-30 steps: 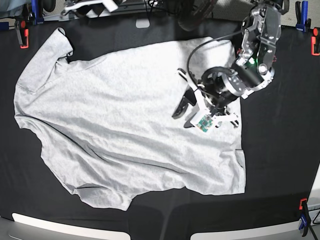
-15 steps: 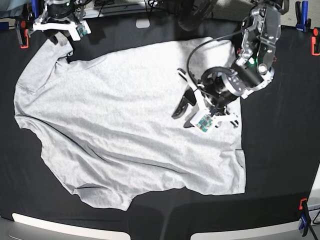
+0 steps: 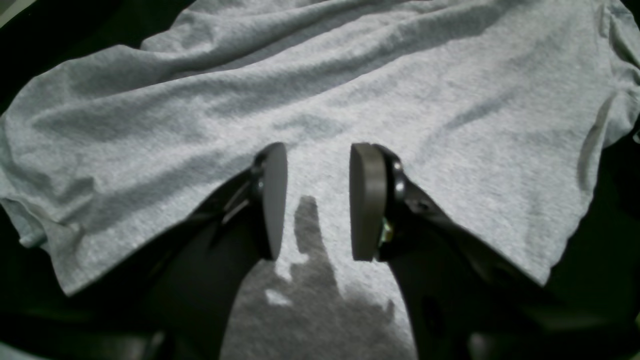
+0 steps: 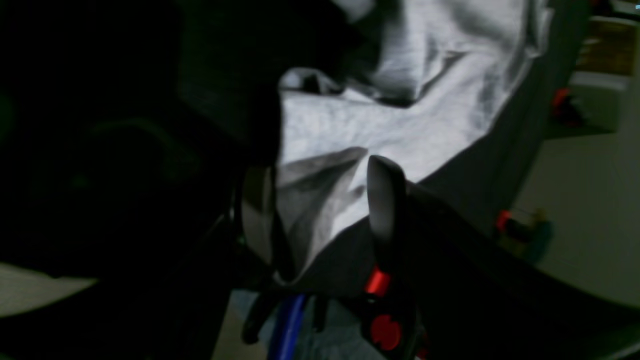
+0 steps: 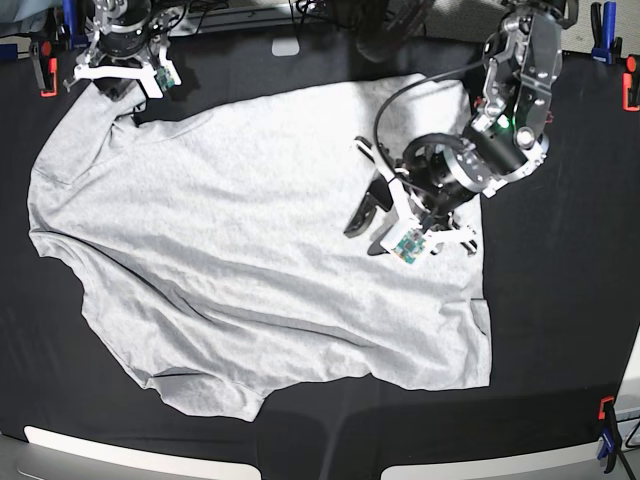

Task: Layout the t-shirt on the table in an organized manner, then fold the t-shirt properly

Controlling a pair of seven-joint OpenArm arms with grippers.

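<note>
**Two claws over one spread t-shirt**

While the left gripper (image 3: 318,200) hovers over the t-shirt (image 5: 250,240) with its jaws moderately parted and nothing between them, the right gripper (image 4: 320,210) stands at the shirt's far corner, its parted fingers (image 4: 382,200) straddling a cloth fold; whether they pinch it cannot be told. One t-shirt lies spread, wrinkled, on the black table (image 5: 560,330). Two arms are counted. No lettering is legible.
</note>
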